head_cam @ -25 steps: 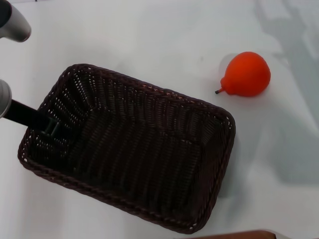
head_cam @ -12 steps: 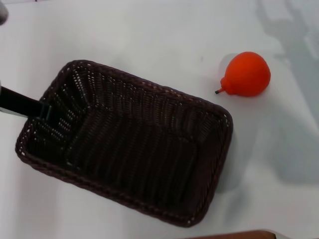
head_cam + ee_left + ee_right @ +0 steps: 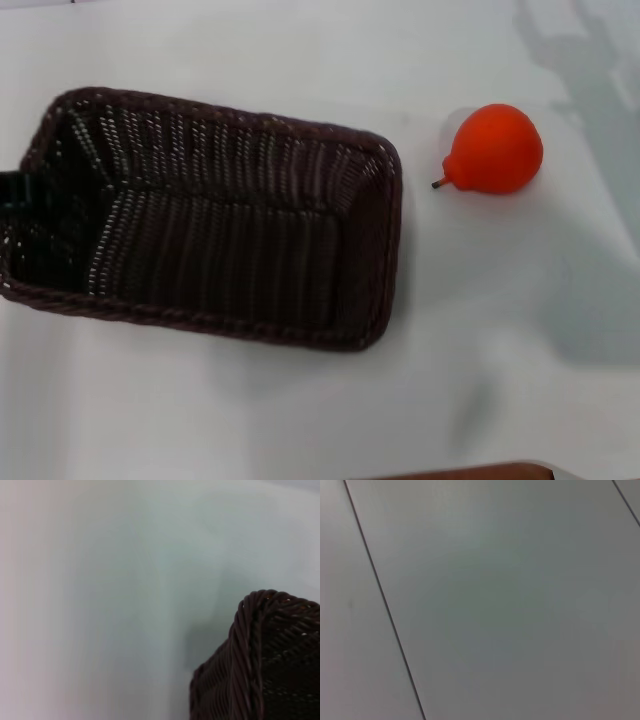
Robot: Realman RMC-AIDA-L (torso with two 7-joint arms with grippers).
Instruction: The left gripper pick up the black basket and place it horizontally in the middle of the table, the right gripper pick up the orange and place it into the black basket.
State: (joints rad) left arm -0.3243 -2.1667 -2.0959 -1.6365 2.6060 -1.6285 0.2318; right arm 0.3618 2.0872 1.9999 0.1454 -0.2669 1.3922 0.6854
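The black basket (image 3: 210, 220) lies on the white table (image 3: 300, 410) at the left, its long side nearly level across the head view, open side up and empty. One braided corner of it shows in the left wrist view (image 3: 260, 660). My left gripper (image 3: 12, 188) shows only as a dark bar at the picture's left edge, at the basket's left end wall, holding it. The orange (image 3: 495, 148) sits on the table to the right of the basket, apart from it, its stem pointing toward the basket. My right gripper is out of view.
A brown, round-ended thing shows in part at the head view's bottom edge. Bare tabletop lies between the basket and the orange. The right wrist view shows only a plain grey panelled surface (image 3: 495, 605).
The basket has swung from a slant to nearly level and slid left and away from me, its left end following my left gripper. The orange has not moved.
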